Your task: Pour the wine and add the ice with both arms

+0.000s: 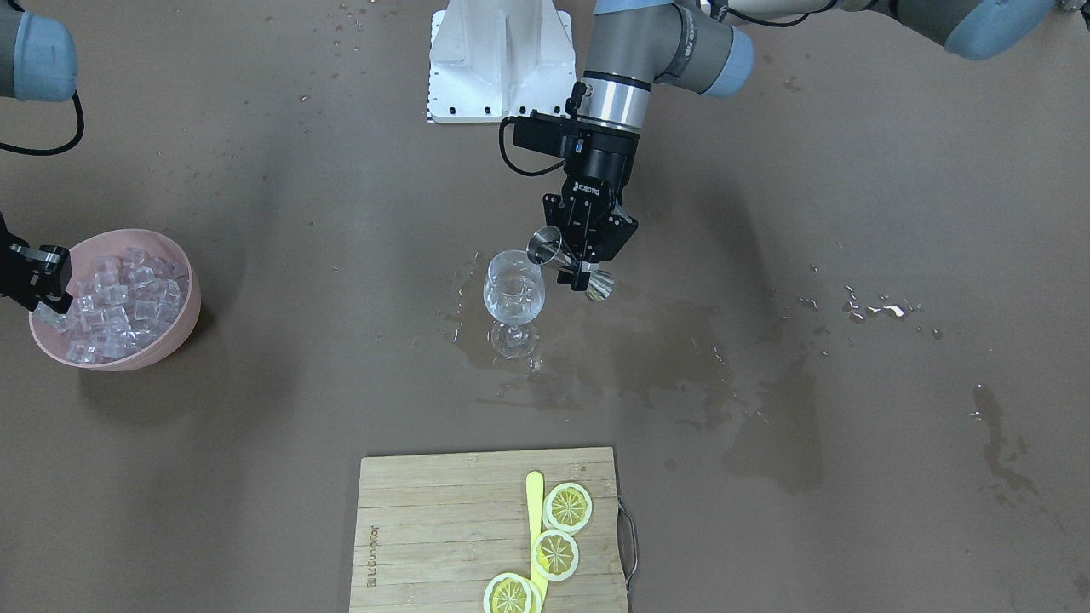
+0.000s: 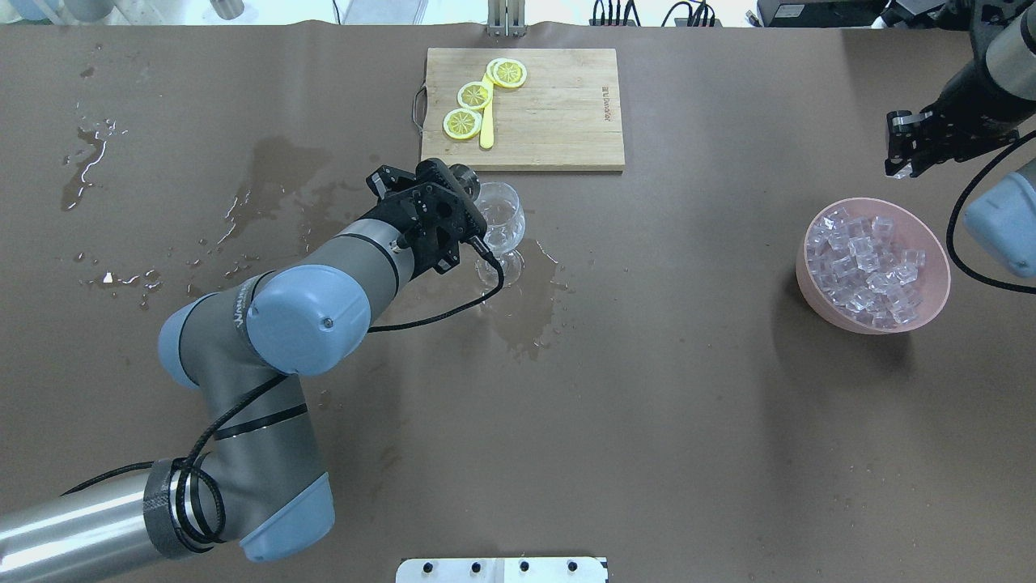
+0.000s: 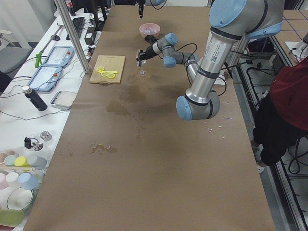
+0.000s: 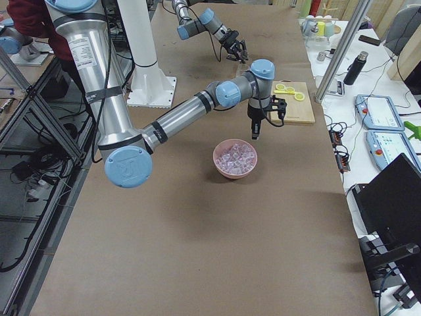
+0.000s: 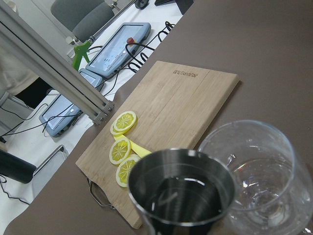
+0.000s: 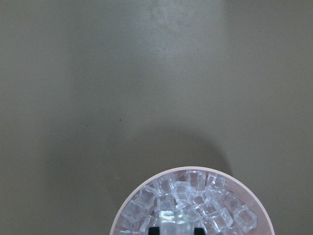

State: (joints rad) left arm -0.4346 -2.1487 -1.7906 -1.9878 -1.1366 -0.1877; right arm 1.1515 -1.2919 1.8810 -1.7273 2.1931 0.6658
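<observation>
My left gripper (image 1: pixel 579 266) is shut on a steel double-ended jigger (image 1: pixel 566 260). It holds the jigger tilted, with its mouth at the rim of the clear wine glass (image 1: pixel 513 294) standing mid-table. The left wrist view shows clear wine (image 5: pixel 178 193) in the jigger (image 5: pixel 181 171), right beside the glass (image 5: pixel 254 161). My right gripper (image 1: pixel 53 305) hovers over the edge of the pink bowl (image 1: pixel 183 328) full of ice cubes (image 1: pixel 115 302). In the right wrist view a clear cube (image 6: pixel 173 227) sits between the dark fingertips, above the bowl (image 6: pixel 128 203).
A wooden cutting board (image 1: pixel 426 528) with three lemon slices (image 1: pixel 568 507) and a yellow utensil lies at the operators' edge. Wet patches (image 1: pixel 647 358) spread around the glass and further along the brown table. The white base post (image 1: pixel 498 60) stands behind the glass.
</observation>
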